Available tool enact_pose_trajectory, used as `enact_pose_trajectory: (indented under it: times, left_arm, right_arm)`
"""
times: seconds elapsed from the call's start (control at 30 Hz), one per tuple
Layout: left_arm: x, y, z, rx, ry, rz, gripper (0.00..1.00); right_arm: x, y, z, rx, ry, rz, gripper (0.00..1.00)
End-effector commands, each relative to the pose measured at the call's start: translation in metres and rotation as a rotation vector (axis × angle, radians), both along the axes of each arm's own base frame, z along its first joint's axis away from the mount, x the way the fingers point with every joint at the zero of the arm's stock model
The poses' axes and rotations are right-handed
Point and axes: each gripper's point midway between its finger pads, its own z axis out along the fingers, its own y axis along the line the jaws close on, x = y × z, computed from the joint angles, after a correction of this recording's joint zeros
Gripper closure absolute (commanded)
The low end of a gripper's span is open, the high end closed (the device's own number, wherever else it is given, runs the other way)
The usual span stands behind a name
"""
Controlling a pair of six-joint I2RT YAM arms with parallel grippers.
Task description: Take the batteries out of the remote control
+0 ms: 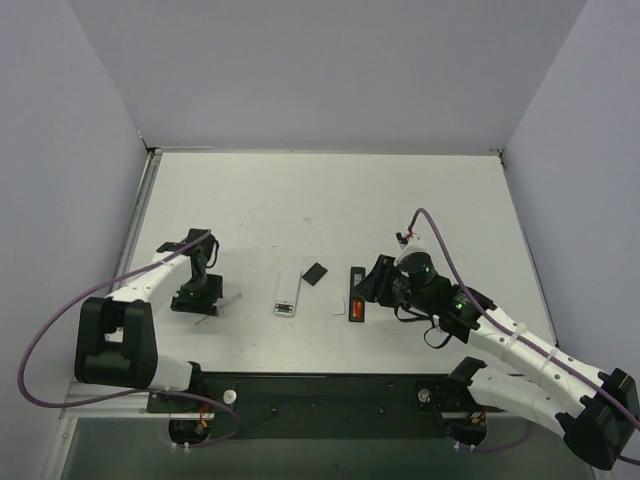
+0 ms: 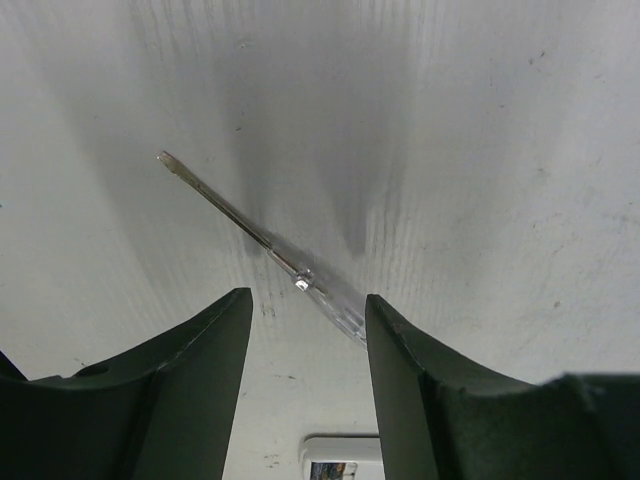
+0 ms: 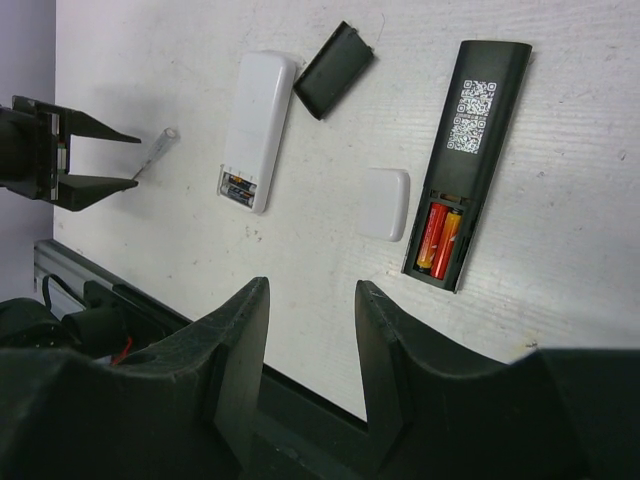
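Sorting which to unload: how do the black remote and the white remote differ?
The black remote is longer and carries a QR label; the white remote is shorter and plain. The black remote's bay holds two red batteries; the white remote's bay looks dark. Both lie face down, battery bays open.

Ahead of the right hand (image 3: 310,290), bare desk (image 3: 560,260) up to the remote control (image 3: 470,150); white cover (image 3: 384,203) just beside it on the left. Before the left hand (image 2: 305,310), screwdriver (image 2: 260,240) lying slantwise across the way.
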Motion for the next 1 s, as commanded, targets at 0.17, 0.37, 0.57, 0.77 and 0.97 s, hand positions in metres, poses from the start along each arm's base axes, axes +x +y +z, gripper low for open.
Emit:
enact_pose_trajectory:
  times: [0.17, 0.37, 0.57, 0.77, 0.97]
  left_arm:
    - [0.012, -0.001, -0.016, -0.002, -0.034, 0.173, 0.41]
    - [0.007, -0.008, -0.02, 0.012, 0.018, 0.166, 0.45]
    - [-0.01, -0.007, -0.029, 0.013, 0.047, 0.172, 0.78]
    - [-0.014, -0.009, -0.023, -0.009, 0.025, 0.088, 1.0]
    - [-0.003, -0.019, 0.004, -0.04, -0.121, -0.092, 1.0]
  right_arm:
    - [0.002, -0.01, -0.005, -0.035, -0.011, -0.02, 0.65]
    - [0.004, -0.009, -0.007, -0.04, -0.003, -0.021, 0.65]
    - [0.004, -0.009, -0.008, -0.055, -0.009, -0.008, 0.65]
    - [0.001, -0.009, -0.01, -0.066, 0.004, 0.007, 0.64]
    - [-0.002, 0.006, -0.002, -0.02, -0.004, 0.086, 0.61]
